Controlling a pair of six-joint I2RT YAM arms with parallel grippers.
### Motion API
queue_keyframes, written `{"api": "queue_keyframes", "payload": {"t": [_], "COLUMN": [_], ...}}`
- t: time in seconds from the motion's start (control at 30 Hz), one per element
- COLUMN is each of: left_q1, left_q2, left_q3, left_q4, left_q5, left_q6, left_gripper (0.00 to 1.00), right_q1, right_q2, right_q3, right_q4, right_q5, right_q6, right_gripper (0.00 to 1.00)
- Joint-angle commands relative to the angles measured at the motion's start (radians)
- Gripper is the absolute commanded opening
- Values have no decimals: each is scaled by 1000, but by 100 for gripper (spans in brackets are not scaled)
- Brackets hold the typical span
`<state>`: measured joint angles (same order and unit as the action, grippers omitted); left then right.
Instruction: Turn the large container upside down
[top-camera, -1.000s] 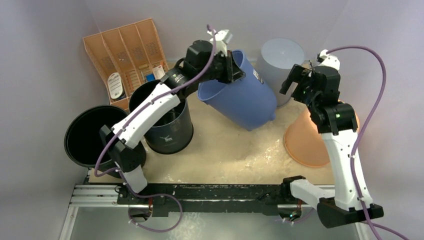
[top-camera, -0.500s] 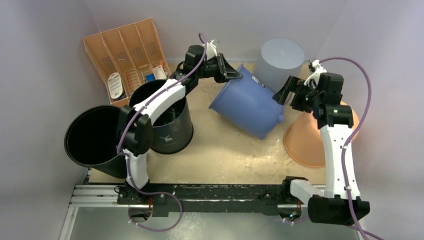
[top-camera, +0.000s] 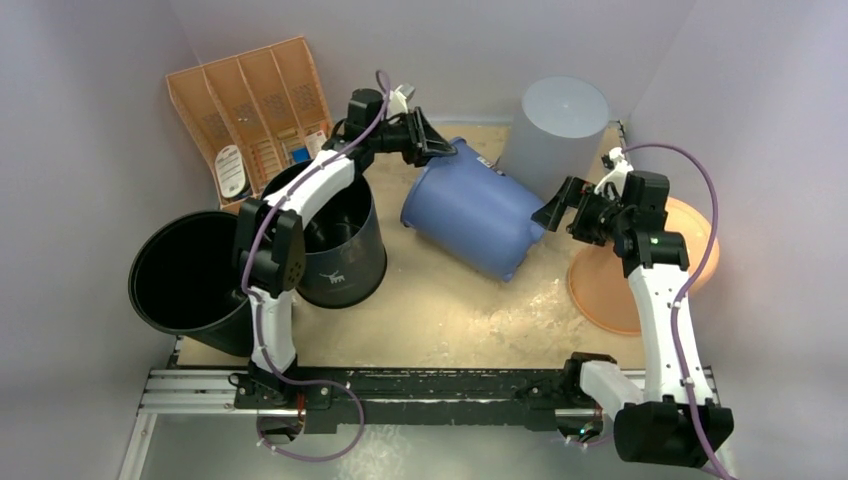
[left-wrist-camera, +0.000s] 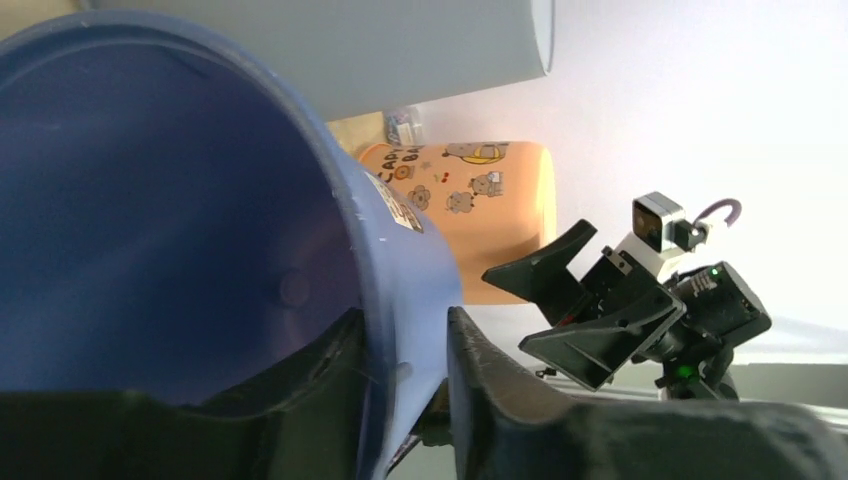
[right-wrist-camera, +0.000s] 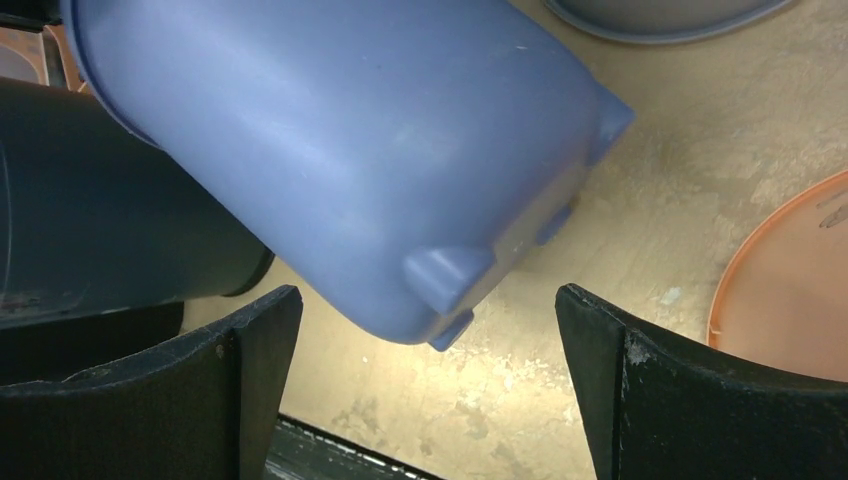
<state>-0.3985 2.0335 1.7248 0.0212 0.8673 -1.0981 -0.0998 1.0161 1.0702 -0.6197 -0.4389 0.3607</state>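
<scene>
Left pincer loosely straddles the rim of the tipped blue container; right pincer stands released beside its base.

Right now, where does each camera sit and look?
Top external: above and behind, looking down on left arm, right arm and blue bin.
Left wrist: at the bin's mouth, looking inside; its fingers loosely straddle the rim.
Right wrist: facing the bin's base between its open fingers.
All share the bin; left wrist also sees the right gripper.
</scene>
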Motion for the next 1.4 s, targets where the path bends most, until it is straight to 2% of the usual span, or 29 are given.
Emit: {"api": "queue_keyframes", "payload": {"t": [0.0, 0.07, 0.13, 0.37, 0.5, 0.67, 0.87, 1.03, 1.37], "left_q1": [12, 12, 12, 13, 5, -11, -57, -65, -88], "left_q2": [11, 21, 42, 55, 32, -3, -13, -16, -51], "left_q3": [75, 108, 169, 307, 313, 344, 402, 437, 448], "left_q4": [-162, -236, -397, -628, -638, -693, -764, -806, -811], "left_q5": [-7, -45, -105, -297, -326, -464, -563, -599, -724], "left_q6": [171, 237, 326, 504, 512, 567, 623, 653, 736], "left_gripper": [41, 50, 57, 59, 60, 60, 60, 60, 67], "right_q1": [-5, -5, -5, -5, -4, -3, -3, -3, -3], "right_q2": [-25, -25, -37, -65, -49, -44, -71, -71, -47], "right_q3": [-39, -68, -126, -186, -217, -228, -260, -302, -316], "right_q4": [70, 103, 157, 215, 248, 291, 301, 393, 453], "right_q5": [-3, -8, -48, -74, -114, -165, -172, -214, -222], "right_q6": [36, 78, 135, 193, 215, 243, 251, 298, 322], "right_gripper": [100, 100, 100, 100, 100, 100, 100, 100, 100]}}
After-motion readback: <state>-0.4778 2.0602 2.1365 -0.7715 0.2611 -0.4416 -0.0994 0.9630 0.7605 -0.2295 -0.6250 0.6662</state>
